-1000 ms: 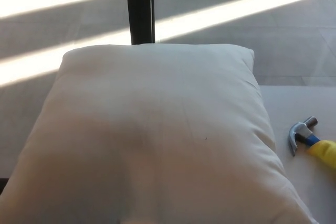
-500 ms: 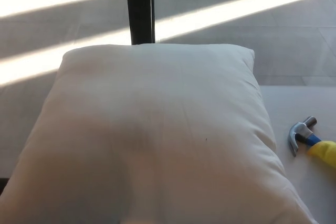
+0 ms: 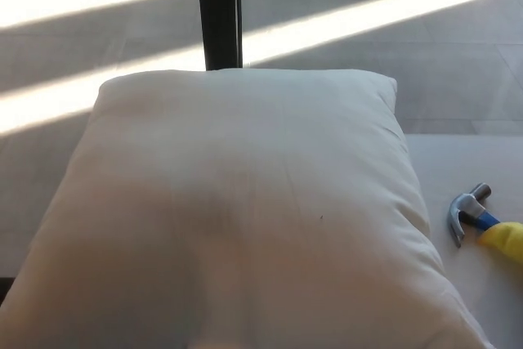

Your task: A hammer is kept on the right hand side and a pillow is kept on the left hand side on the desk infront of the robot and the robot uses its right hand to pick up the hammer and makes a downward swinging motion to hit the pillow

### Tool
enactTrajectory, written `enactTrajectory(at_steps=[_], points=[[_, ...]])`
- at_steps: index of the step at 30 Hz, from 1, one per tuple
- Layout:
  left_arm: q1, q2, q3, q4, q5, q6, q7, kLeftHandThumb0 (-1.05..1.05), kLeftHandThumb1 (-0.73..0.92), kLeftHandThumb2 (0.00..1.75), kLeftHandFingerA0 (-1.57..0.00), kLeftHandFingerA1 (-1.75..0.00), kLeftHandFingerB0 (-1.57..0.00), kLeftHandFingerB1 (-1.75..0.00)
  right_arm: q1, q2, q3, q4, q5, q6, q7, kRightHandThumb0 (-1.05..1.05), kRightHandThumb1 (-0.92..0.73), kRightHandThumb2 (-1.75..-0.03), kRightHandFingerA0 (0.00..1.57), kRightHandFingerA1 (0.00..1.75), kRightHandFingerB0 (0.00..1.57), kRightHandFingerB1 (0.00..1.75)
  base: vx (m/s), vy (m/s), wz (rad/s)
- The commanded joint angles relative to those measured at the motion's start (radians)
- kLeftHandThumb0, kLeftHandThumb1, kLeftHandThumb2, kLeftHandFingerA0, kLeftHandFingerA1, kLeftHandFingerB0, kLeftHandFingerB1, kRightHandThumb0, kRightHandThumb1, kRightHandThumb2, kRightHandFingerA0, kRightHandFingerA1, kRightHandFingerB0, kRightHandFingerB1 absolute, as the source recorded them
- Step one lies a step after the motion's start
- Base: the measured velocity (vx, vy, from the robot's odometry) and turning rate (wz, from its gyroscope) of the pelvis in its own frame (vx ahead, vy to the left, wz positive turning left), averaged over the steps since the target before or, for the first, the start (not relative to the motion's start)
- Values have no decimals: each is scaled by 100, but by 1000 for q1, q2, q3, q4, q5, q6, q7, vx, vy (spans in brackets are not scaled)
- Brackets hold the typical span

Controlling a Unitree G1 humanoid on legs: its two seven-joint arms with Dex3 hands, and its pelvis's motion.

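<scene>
One hammer (image 3: 472, 212) lies flat on the white desk (image 3: 478, 161) at roughly the 4 o'clock position of the head view, close to the right edge of the picture. Its head is polished grey metal, with the claw curving down toward 7 o'clock and the striking face pointing toward 1 o'clock. A short blue neck joins the head to a yellow grip, and the grip runs toward 4 o'clock until the picture edge cuts it off. The hammer rests on the desk surface, with the right hand closing on its grip out of view.

One pillow (image 3: 237, 210) occupies the centre and the left of the view, from about 11 o'clock round to 6 o'clock. It is white or off-white, plump and square-cornered, with soft seams along its right edge and a tiny dark speck near its middle. Its near edge runs out of the bottom of the picture. The pillow sits just beside the hammer, at the hammer's 9 o'clock, with a narrow strip of bare desk between them.

Neither the left hand nor the right hand shows in the view, so the left hand's state cannot be told. No container shows in the view.

Beyond the pillow, at 12 o'clock, a dark upright post (image 3: 219, 10) rises from a grey tiled floor (image 3: 392, 63) crossed by bright diagonal bands of sunlight.
</scene>
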Motion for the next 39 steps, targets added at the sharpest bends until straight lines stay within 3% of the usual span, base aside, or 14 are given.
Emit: enactTrajectory(at_steps=[1, 2, 4, 8, 9, 10, 12, 14, 15, 25, 30, 31, 32, 39], points=[[1, 21, -7, 12, 10, -24, -11, -62, 74, 62, -53, -57, -50, -43, 136, 59, 6, 46, 24, -75, -16, -32, -81, -67, 70, 138, 68, 70, 0, 0, 0], [1, 21, -14, 12, 19, -31, 4, -64, 74, 62, -58, -57, -52, -42, 135, 56, 10, 41, 16, -75, -20, -43, -67, -87, 87, 134, 64, 77, 0, 0, 0], [2, 21, -17, 9, 21, -34, 8, -65, 73, 62, -56, -57, -52, -42, 138, 58, -7, 37, 34, -84, -13, -29, -79, -67, 73, 148, 64, 70, 0, 0, 0], [1, 26, -9, 11, 7, -25, -11, -62, 73, 62, -55, -58, -51, -43, 137, 59, -117, -13, 132, -141, 38, -24, -75, -69, 88, 156, 74, 69, 0, 0, 0], [1, 27, -11, 11, 10, -30, -4, -61, 73, 62, -56, -57, -51, -43, 134, 49, -137, -58, 140, -112, 74, -22, -80, -71, 98, 173, 64, 130, 0, 0, 0], [2, 28, -10, 11, 10, -30, -4, -61, 73, 62, -56, -57, -51, -43, 136, 53, -142, -60, 136, -112, 76, -22, -80, -71, 98, 173, 64, 130, 0, 0, 0], [5, 33, -14, 10, 15, -30, -3, -63, 72, 62, -55, -57, -51, -43, 144, 40, -185, -108, 180, -121, 111, -25, -64, -106, 133, 148, 94, 127, 0, 0, 0], [6, 35, -13, 9, 14, -29, -2, -62, 72, 62, -54, -58, -52, -44, 152, 27, -226, -141, 218, -125, 152, -26, -60, -107, 124, 139, 83, 115, 0, 0, 0], [9, 36, -13, 7, 13, -28, -4, -63, 73, 62, -52, -58, -50, -44, 153, 7, -249, -161, 235, -123, 180, -20, -65, -97, 95, 175, 67, 149, 0, 0, 0], [19, 40, -10, 12, 10, -25, -12, -61, 73, 62, -53, -57, -53, -44, 171, -17, -328, -190, 263, -173, 216, -15, -58, -99, 104, 172, 70, 141, 0, 0, 0], [16, 39, -9, 7, 6, -15, -4, -62, 72, 61, -54, -59, -54, -44, 177, -20, -327, -219, 238, -170, 206, -23, -60, -94, 86, 175, 68, 141, 0, 0, 0], [16, 40, -11, 9, 8, -18, -5, -63, 71, 61, -54, -58, -54, -44, 177, -20, -328, -224, 239, -168, 209, -21, -60, -99, 107, 175, 67, 142, 0, 0, 0], [16, 40, -15, 9, 13, -20, -3, -63, 72, 62, -55, -57, -53, -43, 178, -20, -329, -222, 238, -174, 204, -23, -59, -98, 87, 175, 67, 151, 0, 0, 0], [21, 34, -10, 13, 8, -27, 4, -63, 71, 61, -57, -58, -54, -43, 153, -15, -337, -200, 239, -219, 167, -25, -59, -101, 87, 175, 72, 150, 0, 0, 0]])
